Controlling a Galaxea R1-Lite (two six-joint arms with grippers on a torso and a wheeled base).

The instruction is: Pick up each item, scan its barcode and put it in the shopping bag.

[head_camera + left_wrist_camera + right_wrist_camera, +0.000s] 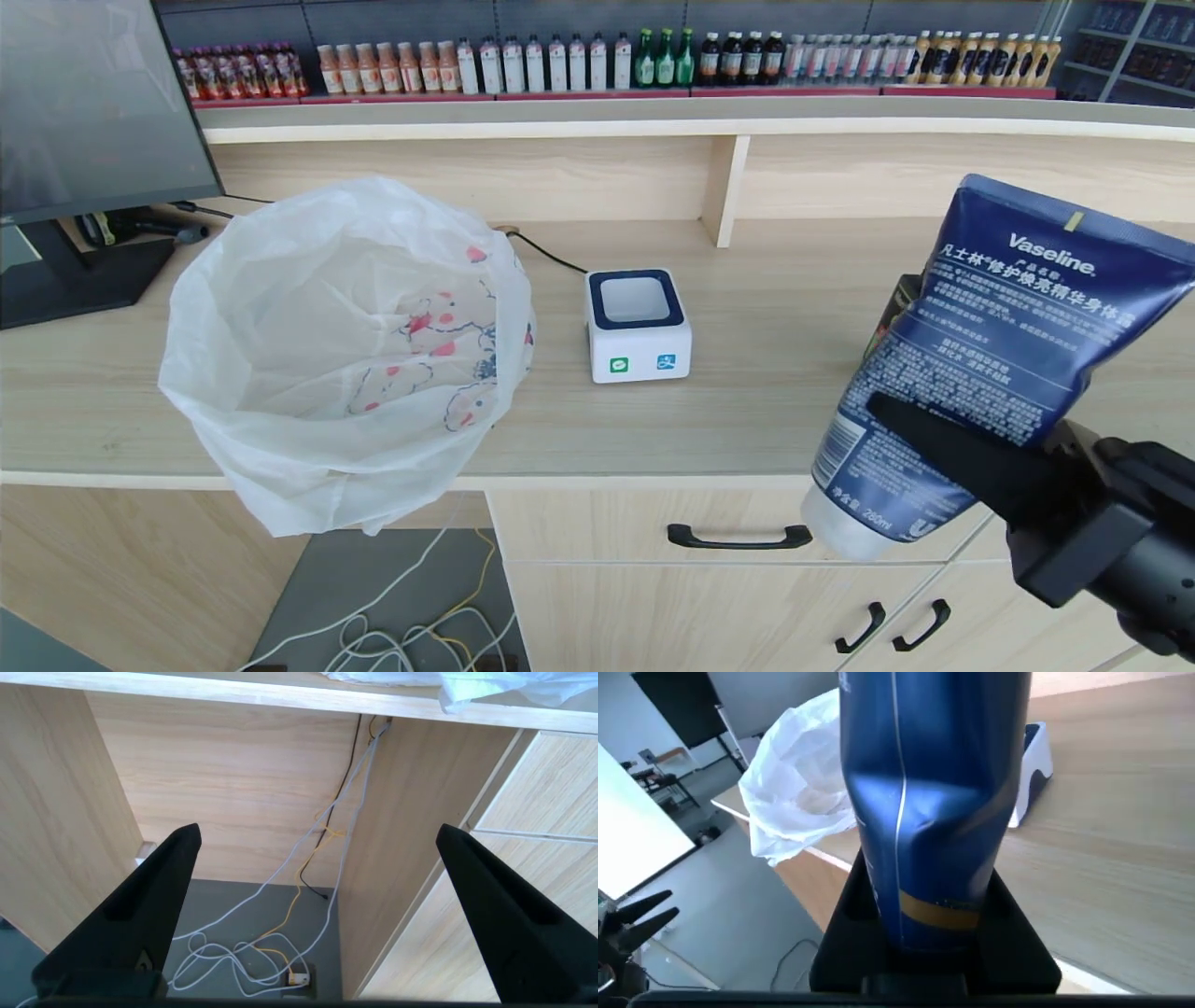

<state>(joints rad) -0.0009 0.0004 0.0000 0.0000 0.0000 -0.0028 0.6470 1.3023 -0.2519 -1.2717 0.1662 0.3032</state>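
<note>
One glossy blue tube [1008,327] sits pinched in the right claw [898,422].

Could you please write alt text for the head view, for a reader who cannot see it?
The right gripper holds a blue tube, cap downward, near the right end of a wooden counter. On the counter are a small white scanner in the middle and an open white shopping bag on the left. Behind, bottles line a shelf.
</note>
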